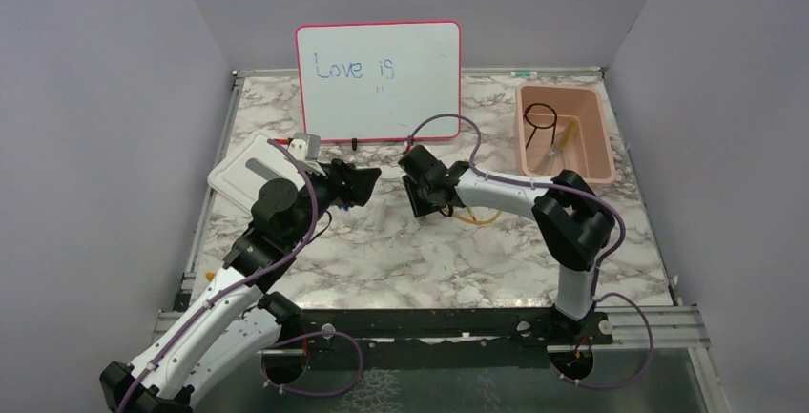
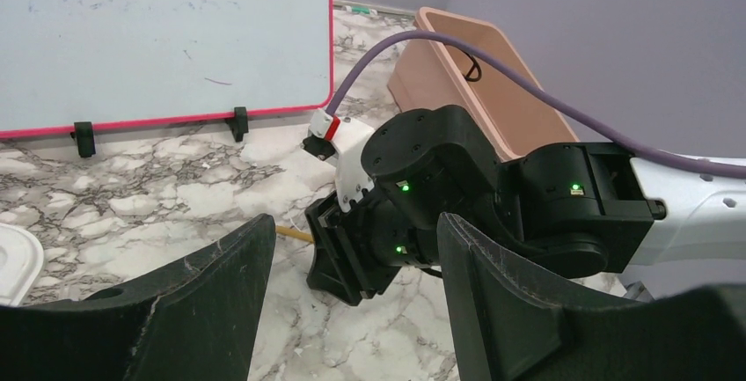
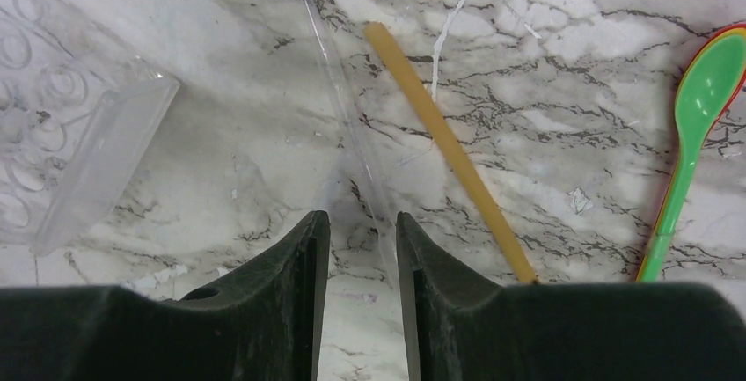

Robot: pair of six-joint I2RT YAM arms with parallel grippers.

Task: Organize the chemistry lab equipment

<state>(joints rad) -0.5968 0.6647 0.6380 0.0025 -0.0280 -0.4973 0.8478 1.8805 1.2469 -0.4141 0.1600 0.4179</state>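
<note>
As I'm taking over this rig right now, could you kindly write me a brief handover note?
Left end effector: open, empty.
Right end effector: narrowly open astride the thin clear rod.
Done: black wire ring lies in the pink plastic bin.
To do: amber rubber tube, green plastic spoon and clear welled plastic tray lie on the marble table.
</note>
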